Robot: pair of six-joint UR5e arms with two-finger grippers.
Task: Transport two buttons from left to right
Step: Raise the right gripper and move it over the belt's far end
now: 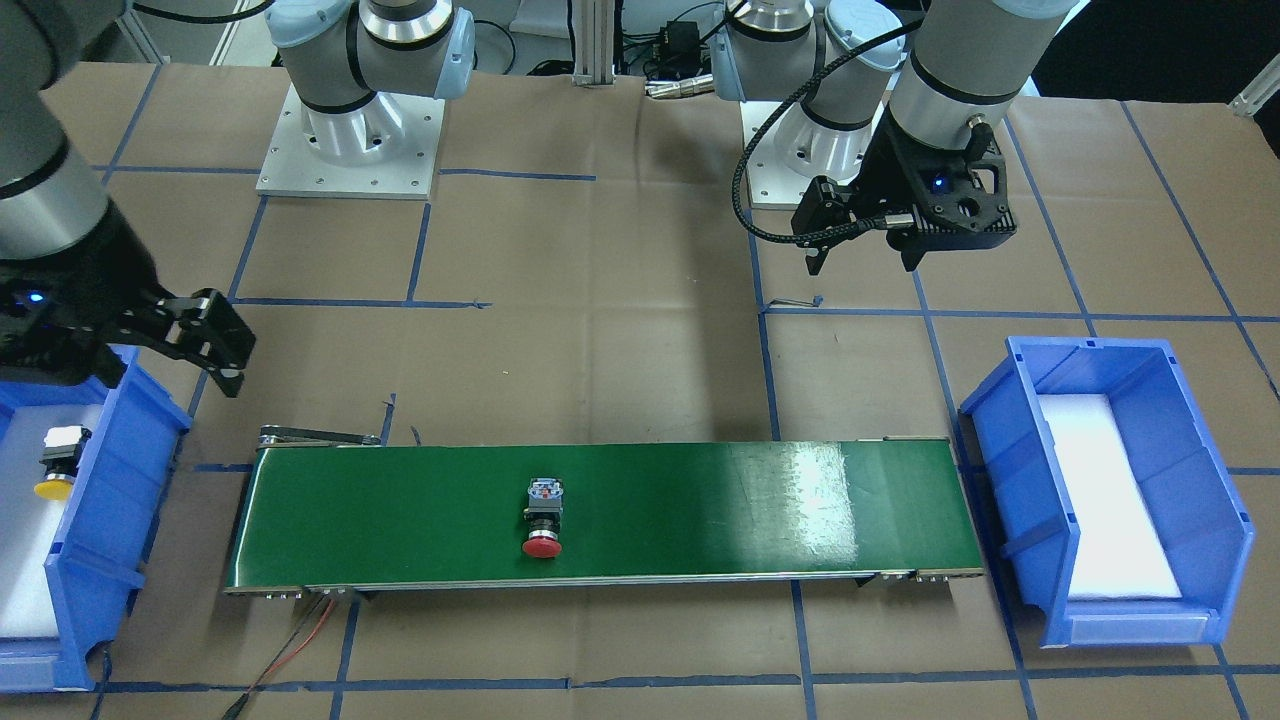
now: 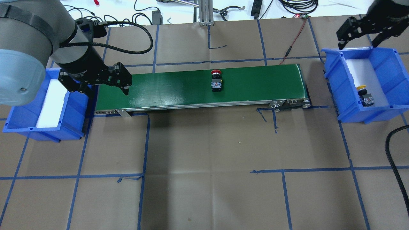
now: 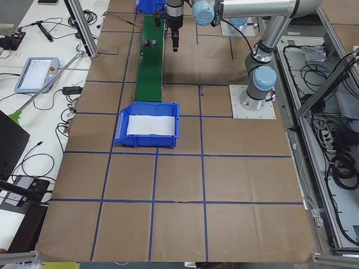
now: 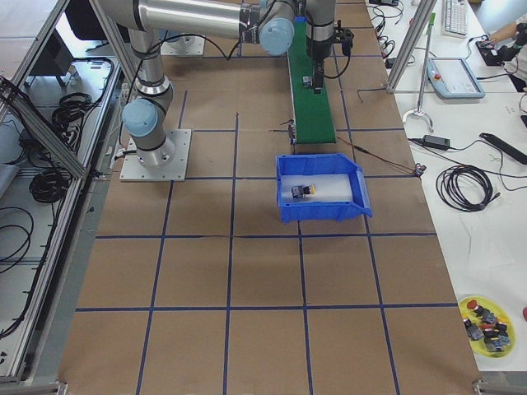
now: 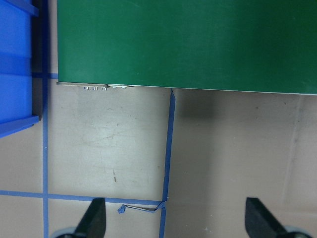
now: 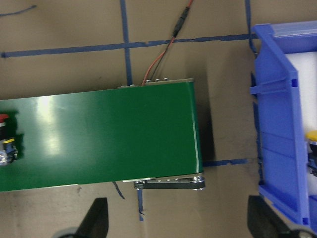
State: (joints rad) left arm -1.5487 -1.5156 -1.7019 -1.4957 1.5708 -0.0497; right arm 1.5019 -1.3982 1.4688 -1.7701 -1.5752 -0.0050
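Both spread, empty: left gripper (image 2: 106,92), right gripper (image 2: 358,43). Between them, red-capped black-bodied push-button (image 2: 216,81) lies crosswise on green conveyor belt (image 2: 175,86), cap away from robot; yellow-capped push-button (image 2: 364,94) near right gripper, likewise.

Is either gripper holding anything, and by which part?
Nothing is held. The left gripper and right gripper are open and empty; the red button lies on the belt, the yellow button in a bin.

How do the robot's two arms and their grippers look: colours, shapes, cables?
Left arm and right arm are silver-grey tubes with pale blue joint caps. Left gripper and right gripper are black, two-fingered, each with a small blue light. A black braided cable loops at the left wrist.
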